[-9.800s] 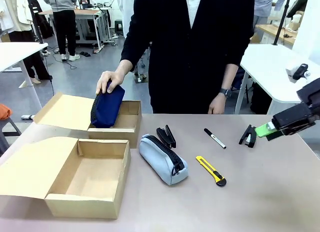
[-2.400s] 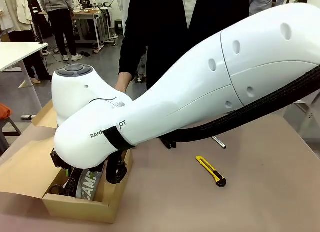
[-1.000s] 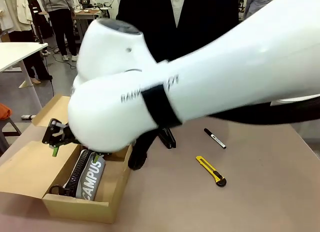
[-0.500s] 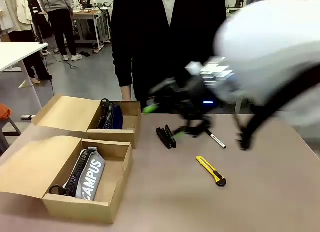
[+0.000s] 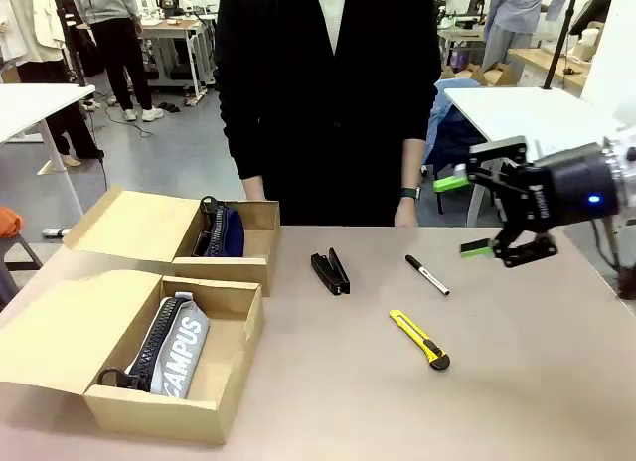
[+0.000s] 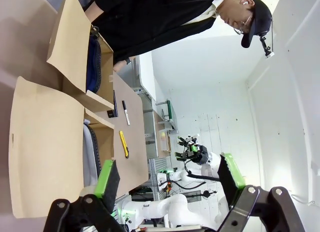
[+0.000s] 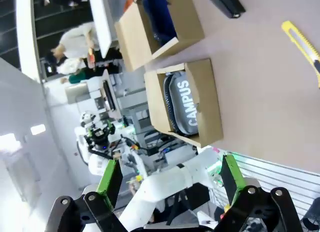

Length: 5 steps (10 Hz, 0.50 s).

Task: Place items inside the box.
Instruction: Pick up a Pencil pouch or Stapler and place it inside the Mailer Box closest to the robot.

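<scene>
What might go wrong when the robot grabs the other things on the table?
The marker pen is slim and lies flat, so the open right gripper might let it slip or roll. The person's hand is close to it and could get bumped. The utility knife lies flat too.

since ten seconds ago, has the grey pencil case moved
Yes. The grey pencil case lies inside the near box, well left of the stapler; earlier it lay on the table just in front of the stapler, which has stayed put.
</scene>
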{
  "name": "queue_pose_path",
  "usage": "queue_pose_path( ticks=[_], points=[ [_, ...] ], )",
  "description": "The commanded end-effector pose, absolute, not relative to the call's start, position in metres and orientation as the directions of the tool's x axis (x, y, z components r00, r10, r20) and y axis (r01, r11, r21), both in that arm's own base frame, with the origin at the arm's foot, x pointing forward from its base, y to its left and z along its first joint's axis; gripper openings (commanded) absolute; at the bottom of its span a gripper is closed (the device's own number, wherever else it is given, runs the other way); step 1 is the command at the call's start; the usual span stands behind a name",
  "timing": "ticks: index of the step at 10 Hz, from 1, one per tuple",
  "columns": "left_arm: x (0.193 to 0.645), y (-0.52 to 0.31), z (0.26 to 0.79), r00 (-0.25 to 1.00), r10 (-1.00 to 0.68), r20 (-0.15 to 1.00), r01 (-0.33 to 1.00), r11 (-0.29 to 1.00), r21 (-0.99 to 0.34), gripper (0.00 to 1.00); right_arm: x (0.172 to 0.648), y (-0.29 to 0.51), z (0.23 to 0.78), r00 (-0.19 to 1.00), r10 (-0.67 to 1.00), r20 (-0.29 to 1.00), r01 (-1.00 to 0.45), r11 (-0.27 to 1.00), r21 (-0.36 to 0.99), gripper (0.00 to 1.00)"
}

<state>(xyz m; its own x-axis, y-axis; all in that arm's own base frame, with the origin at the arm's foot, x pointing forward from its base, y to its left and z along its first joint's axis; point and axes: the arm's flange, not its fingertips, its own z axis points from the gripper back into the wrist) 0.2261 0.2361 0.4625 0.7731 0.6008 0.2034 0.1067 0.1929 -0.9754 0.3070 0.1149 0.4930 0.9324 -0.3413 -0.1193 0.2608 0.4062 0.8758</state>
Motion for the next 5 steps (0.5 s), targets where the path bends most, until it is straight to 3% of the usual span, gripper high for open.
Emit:
queue_pose_path(
  ticks=[1, 3, 5],
  points=[
    [0.225, 0.235, 0.464, 0.770, 0.599, 0.219, 0.128, 0.192, -0.973, 1.00, 0.259, 0.047, 0.429, 0.936, -0.317, -0.153, 0.267, 0.357, 0.895, 1.00],
    [0.225, 0.235, 0.464, 0.770, 0.599, 0.219, 0.128, 0.192, -0.973, 1.00, 0.208, 0.001, 0.399, 0.945, -0.313, -0.098, 0.194, 0.294, 0.936, 1.00],
    [0.225, 0.235, 0.464, 0.770, 0.599, 0.219, 0.128, 0.192, -0.973, 1.00, 0.133, -0.028, 0.332, 0.882, -0.424, -0.203, 0.293, 0.158, 0.943, 1.00]
  ],
)
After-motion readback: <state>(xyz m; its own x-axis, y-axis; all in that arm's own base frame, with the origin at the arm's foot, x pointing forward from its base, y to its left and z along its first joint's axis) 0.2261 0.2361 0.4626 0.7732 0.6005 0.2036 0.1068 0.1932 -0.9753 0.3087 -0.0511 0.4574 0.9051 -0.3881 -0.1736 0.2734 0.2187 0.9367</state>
